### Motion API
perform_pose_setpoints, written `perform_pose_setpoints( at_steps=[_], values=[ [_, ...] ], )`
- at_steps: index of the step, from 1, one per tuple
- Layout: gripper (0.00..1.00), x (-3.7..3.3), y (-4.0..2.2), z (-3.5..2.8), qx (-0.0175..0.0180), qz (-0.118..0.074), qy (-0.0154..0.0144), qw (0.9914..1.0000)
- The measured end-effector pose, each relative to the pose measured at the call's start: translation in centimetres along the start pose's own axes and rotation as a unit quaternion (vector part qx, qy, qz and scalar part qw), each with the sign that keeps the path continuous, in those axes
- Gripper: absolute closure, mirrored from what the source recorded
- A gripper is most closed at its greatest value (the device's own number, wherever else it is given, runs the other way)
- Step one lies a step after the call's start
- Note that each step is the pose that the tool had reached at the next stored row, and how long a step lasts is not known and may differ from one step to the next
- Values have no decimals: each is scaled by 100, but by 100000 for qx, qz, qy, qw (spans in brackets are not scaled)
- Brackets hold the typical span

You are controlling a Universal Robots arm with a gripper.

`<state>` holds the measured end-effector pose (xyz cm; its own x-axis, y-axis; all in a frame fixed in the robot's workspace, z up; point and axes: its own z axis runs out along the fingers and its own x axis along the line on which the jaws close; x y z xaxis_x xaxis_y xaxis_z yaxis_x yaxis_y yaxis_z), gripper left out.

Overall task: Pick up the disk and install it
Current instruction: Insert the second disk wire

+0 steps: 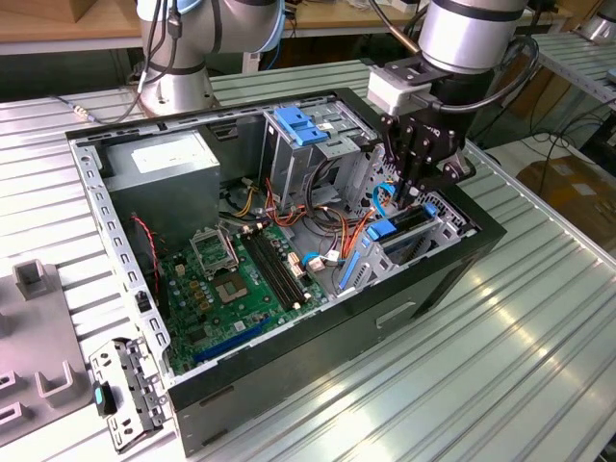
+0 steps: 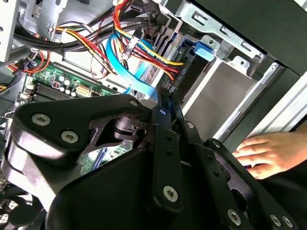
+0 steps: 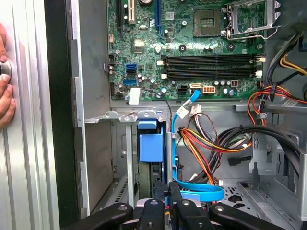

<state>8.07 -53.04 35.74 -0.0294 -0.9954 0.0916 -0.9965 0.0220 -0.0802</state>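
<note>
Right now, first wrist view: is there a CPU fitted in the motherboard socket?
No: the square processor socket on the green motherboard shows bare contacts, with its metal retention frame swung open beside it.

- computer case (image 1: 452, 279) lies open on the table (image 1: 539, 366); circuit board (image 1: 241, 289) inside it
- power box (image 1: 164, 178) at the case's far corner — the exterior view's left

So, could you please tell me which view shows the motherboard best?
The first wrist view: the motherboard lies face-on. The exterior view shows it slanted; the second wrist view, a corner beside cables.
</note>
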Motion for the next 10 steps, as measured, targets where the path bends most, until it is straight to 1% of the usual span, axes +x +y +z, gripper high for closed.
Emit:
perform_pose_setpoints(
  at_steps=[3,5,6,7,8,10],
  values=[
    [84,16,3,3,288,89,-754,99997],
    [84,42,38,14,746,178,-1444,99987],
    [84,60,51,19,991,215,-1684,99981],
    [84,68,56,23,1149,238,-1805,99977],
    [84,78,60,27,1401,263,-1876,99972],
    [84,94,68,33,2000,317,-2001,99959]
  ],
)
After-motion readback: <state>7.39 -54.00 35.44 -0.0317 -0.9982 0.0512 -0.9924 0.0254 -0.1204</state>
